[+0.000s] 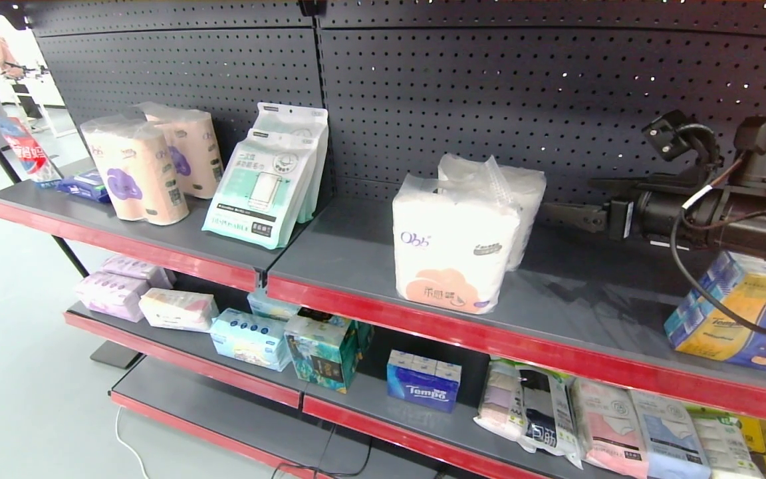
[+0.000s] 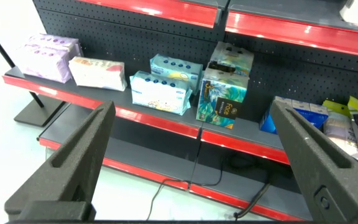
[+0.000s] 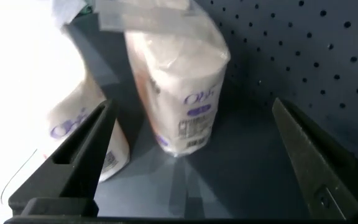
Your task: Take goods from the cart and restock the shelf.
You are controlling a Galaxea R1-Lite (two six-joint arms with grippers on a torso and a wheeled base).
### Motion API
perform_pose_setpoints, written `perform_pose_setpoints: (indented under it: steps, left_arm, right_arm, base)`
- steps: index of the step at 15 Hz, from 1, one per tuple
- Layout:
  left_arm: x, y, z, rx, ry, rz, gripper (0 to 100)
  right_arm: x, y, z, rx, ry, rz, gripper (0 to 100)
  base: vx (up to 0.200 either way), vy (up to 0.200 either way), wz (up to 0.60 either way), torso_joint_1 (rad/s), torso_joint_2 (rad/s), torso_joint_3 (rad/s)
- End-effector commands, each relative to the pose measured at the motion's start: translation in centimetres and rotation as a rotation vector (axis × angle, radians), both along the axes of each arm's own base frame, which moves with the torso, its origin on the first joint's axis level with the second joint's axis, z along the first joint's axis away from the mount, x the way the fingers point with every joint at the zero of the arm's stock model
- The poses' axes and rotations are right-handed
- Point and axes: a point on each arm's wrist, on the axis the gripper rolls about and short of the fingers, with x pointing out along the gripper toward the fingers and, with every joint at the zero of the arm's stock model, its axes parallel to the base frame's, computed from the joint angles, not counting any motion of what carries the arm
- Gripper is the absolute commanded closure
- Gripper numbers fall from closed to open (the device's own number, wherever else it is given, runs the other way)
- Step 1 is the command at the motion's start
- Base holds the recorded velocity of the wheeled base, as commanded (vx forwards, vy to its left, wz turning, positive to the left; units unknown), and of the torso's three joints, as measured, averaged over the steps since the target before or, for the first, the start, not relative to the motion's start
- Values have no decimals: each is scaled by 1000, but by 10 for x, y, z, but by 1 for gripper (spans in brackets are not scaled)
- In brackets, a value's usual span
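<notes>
Right tool: in over the top shelf from the right, lying level, nose aimed at the two white tissue packs. Its fingers are spread wide with nothing between them, so it's released!
Rear tissue pack: upright, close to the pegboard back, dead ahead of the Right tool and just off its fingertips. Whether they touch, I can't tell from here.
Front tissue pack: upright near the shelf's red front edge, right in front of the rear one and hiding part of it.
Left tool: down low, facing the lower shelves. Both foam-padded fingers are set wide apart, gripping nothing.
Lower shelf: light-blue tissue packs sit just beside a teal box, with a pale pack and lilac packs further along.
Top shelf, left end: pink-wrapped roll packs stand upright. Next to them, pale green pouches lean back against the pegboard.
Top shelf, right end: a blue and yellow tissue pack lies at the front edge, below the right arm.
</notes>
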Motion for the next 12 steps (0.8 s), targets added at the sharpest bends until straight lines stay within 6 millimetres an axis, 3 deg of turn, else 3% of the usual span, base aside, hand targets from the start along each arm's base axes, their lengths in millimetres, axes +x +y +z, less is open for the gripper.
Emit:
perform_pose_setpoints:
  steps: [1, 7, 12]
  left_arm:
    - [0, 0, 0, 0, 1, 0, 0]
    - [0, 0, 0, 0, 1, 0, 0]
    - [0, 0, 0, 0, 1, 0, 0]
  right_arm:
    - [-14, -1, 3, 0, -6, 0, 0]
    - [-38, -3, -3, -7, 11, -2, 0]
    - [-93, 1, 1, 38, 9, 22, 0]
  base:
    - [0, 0, 0, 0, 0, 0]
    - [0, 0, 0, 0, 0, 0]
    - [0, 0, 0, 0, 0, 0]
